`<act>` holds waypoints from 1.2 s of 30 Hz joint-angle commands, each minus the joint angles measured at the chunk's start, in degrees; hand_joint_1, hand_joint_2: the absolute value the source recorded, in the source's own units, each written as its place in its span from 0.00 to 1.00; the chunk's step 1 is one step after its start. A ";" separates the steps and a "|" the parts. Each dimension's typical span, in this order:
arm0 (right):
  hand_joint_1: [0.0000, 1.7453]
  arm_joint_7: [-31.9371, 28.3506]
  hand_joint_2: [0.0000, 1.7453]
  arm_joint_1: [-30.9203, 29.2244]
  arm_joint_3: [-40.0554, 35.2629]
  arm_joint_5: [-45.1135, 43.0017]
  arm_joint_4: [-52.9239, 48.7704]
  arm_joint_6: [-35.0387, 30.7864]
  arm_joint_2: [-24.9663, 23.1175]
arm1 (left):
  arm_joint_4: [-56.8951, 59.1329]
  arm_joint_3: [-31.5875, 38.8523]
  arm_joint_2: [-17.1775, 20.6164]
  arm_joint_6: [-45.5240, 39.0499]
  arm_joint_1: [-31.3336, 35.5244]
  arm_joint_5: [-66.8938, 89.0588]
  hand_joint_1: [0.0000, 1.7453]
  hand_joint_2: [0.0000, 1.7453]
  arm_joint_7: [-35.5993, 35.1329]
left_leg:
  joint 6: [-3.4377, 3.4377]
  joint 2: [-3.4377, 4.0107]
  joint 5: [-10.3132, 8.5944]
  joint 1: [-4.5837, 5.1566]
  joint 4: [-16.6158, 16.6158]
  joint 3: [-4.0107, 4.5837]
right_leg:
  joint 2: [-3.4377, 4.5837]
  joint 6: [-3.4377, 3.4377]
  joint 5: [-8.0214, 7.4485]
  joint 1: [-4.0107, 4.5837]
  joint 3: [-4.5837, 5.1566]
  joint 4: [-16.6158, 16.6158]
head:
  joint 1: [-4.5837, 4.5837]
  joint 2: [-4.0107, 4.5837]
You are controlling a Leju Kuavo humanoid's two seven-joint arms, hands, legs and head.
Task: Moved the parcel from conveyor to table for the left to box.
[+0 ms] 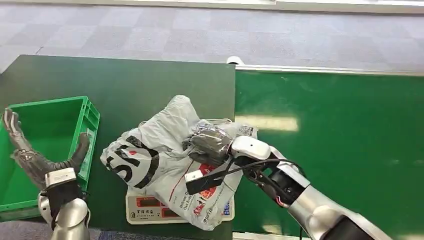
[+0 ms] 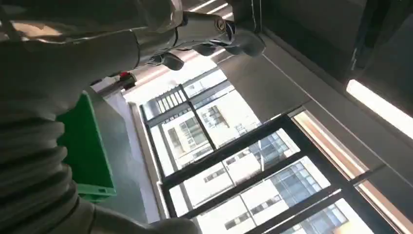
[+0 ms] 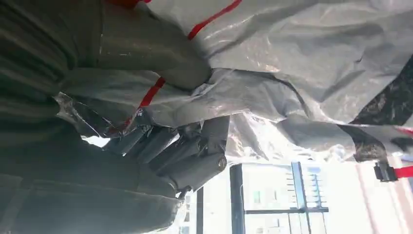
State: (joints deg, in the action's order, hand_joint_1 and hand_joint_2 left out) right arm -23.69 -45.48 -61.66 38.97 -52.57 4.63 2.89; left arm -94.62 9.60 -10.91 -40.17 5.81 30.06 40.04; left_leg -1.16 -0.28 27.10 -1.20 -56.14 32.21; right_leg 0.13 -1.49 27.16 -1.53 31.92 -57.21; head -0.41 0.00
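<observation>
I see my right hand [image 1: 212,142] clamped on a bunched fold of the grey parcel [image 1: 165,150], thumb on one side and fingers [image 3: 195,156] curled in on the other. The parcel lies on the scale [image 1: 150,207], which sits on the dark green table [image 1: 125,85]. Beside the scale, my left hand [image 1: 42,160] is raised with fingers spread wide, holding nothing, over the green crate [image 1: 87,112]. The conveyor [image 1: 340,125] runs on the scale's other side.

My crinkled grey plastic parcel [image 1: 165,155] carries bold black lettering, a red dot and red print — beneath it a white scale [image 1: 150,207] with red displays. Bright green slatted crate [image 1: 60,145]; dark green worktop [image 1: 125,80].
</observation>
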 commanded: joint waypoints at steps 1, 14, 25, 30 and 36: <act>1.00 0.22 1.00 -0.43 -1.67 0.20 3.44 -0.53 0.54 | -1.97 11.24 -4.73 0.17 4.31 3.92 0.00 1.00 -0.04 | 0.09 -0.02 -0.05 -0.06 0.01 0.04 | -0.07 0.19 -0.05 0.10 0.02 0.03 | 0.02 0.00; 0.12 -0.04 1.00 -0.25 -0.93 0.00 2.68 -1.96 0.67 | 1.79 5.69 -2.47 0.17 3.73 -1.95 0.00 1.00 -0.04 | 0.07 -0.06 -0.05 0.01 0.05 -0.02 | -0.08 0.12 -0.02 0.02 -0.04 0.04 | 0.02 0.00; 0.00 -6.69 1.00 6.15 11.66 -11.36 -5.29 -9.91 -0.62 | 7.04 -5.54 3.37 0.17 1.70 -12.37 0.00 1.00 -0.04 | 0.06 0.00 -0.03 0.02 0.07 -0.06 | -0.02 0.10 -0.02 0.01 -0.04 0.04 | 0.02 0.00; 0.00 -11.30 1.00 12.83 20.94 -19.78 -11.87 -8.94 -0.75 | 6.09 -10.86 6.10 0.17 0.96 -21.91 0.00 1.00 -0.04 | 0.08 -0.20 -0.07 -0.01 0.12 -0.03 | -0.22 0.18 -0.01 0.06 -0.09 0.10 | 0.02 0.00; 0.00 -15.21 1.00 21.58 32.90 -32.84 -17.88 -3.34 -4.16 | 4.10 -13.68 7.38 0.17 0.47 -25.89 0.00 1.00 -0.04 | 0.08 -0.10 -0.04 -0.03 0.11 -0.04 | -0.13 0.19 -0.01 0.08 -0.08 0.10 | 0.00 0.00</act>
State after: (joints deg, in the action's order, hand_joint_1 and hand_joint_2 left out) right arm -36.93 -32.34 -42.53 13.63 -63.01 -2.70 1.79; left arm -91.56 1.46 -7.30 -39.91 6.44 5.83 40.06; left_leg -1.16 -0.32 27.11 -1.21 -56.13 32.23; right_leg 0.12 -1.49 27.16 -1.52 31.92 -57.20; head -0.41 0.00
